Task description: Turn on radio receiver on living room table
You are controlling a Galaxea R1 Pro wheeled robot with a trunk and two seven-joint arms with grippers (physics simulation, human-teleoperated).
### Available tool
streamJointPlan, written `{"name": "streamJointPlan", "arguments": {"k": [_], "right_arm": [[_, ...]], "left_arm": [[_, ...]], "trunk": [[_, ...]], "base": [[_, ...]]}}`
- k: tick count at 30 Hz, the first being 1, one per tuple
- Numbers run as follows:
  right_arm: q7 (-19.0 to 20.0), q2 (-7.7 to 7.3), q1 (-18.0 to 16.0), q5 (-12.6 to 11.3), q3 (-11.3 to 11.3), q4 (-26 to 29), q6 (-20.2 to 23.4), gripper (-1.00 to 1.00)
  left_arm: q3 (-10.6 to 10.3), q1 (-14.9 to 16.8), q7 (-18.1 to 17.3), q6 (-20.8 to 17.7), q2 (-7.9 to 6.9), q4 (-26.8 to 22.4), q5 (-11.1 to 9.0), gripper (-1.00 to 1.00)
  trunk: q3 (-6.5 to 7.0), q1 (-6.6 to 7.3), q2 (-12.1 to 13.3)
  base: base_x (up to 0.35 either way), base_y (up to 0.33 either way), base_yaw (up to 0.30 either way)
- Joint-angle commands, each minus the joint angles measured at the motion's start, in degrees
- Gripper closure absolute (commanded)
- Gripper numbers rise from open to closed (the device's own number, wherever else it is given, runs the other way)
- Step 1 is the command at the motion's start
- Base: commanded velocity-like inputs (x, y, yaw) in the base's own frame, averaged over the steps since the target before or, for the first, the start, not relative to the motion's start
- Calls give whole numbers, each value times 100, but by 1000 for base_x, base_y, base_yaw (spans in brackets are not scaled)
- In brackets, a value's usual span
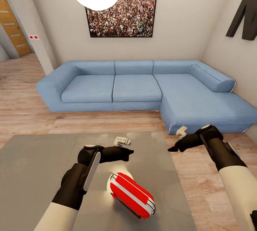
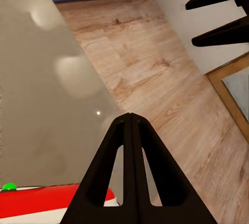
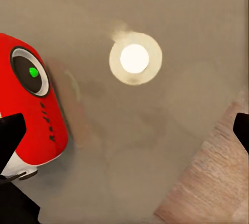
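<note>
Two sets of jaws: my left gripper (image 1: 129,151) has its jaws pressed together, empty, just beyond the radio receiver (image 1: 131,195). My right gripper (image 1: 173,149) holds its jaws apart over the counter's (image 1: 35,174) right edge. Farther off stands the blue sofa (image 1: 142,88).

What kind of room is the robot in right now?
Most likely a living room: a blue corner sofa against the wall, a large framed crowd photo above it, and a low grey table on the wood floor.
</note>
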State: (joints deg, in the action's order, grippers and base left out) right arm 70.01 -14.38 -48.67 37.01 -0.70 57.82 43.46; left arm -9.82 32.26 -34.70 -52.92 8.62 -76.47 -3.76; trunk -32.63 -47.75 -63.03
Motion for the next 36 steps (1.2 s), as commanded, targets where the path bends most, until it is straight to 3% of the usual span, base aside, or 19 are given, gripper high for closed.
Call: {"name": "streamJointPlan", "arguments": {"k": [1,7,11,14,17,23,36], "right_arm": [[1,-17,6,-1,13,-3,-4,-100],[-21,-45,15,-1,41,-11,-10,-100],[-49,-96,15,-1,123,-217,-25,-100],[-53,-251,16,6,357,-381,-42,-100],[-49,-320,16,17,484,-422,-46,-100],[-49,-500,16,33,564,-445,-45,-100],[-74,-530,16,32,571,-456,-25,-100]], "left_arm": [[-1,0,9,-3,0,0,2,100],[-4,0,19,-18,-28,-8,18,100],[-9,0,18,-17,-186,-8,16,100],[-10,0,6,-20,-362,-16,-8,100],[-11,0,4,-24,-432,-29,-22,100],[-18,0,9,-26,-464,-20,-20,100],[-20,0,33,-26,-466,-1,-26,100]], "trunk": [[0,0,0],[0,0,0],[0,0,0],[0,0,0],[0,0,0],[8,0,0],[69,0,0]], "base": [[0,0,0],[0,0,0],[0,0,0],[0,0,0],[0,0,0],[0,0,0],[0,0,0]]}}
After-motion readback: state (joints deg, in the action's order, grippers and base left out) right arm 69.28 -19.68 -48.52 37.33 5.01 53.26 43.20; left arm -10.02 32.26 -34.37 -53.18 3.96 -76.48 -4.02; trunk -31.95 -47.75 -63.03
